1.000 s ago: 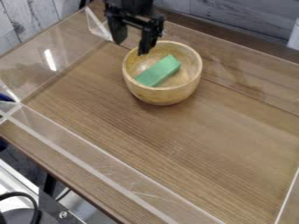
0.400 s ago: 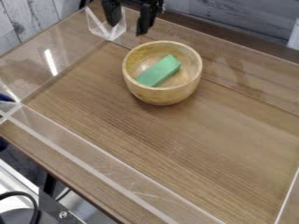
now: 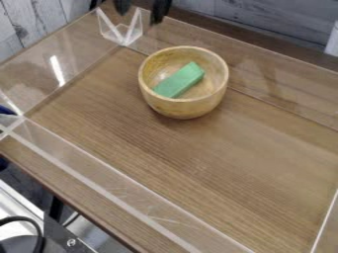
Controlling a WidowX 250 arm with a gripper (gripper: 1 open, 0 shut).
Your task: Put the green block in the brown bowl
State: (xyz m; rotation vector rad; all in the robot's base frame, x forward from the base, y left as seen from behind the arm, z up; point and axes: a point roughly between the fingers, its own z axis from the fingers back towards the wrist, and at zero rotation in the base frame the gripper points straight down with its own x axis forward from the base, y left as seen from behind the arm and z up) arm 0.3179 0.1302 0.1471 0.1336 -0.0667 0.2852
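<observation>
The green block [image 3: 179, 80] lies tilted inside the brown bowl [image 3: 211, 96], resting against the bowl's inner floor and wall. The bowl stands on the wooden tabletop, a little behind centre. Only the dark fingertips of my gripper [image 3: 140, 7] show at the top edge of the camera view, above and behind the bowl. They stand apart, open, with nothing between them. The rest of the arm is out of frame.
A small clear plastic stand [image 3: 121, 30] sits at the back left, just below the fingertips. Low clear acrylic walls [image 3: 79, 163] border the wooden table [image 3: 199, 168]. The table's front edge runs diagonally at lower left.
The gripper has risen and drawn back from above the bowl to the top edge of the frame. The green block stays in the bowl, unmoved.
</observation>
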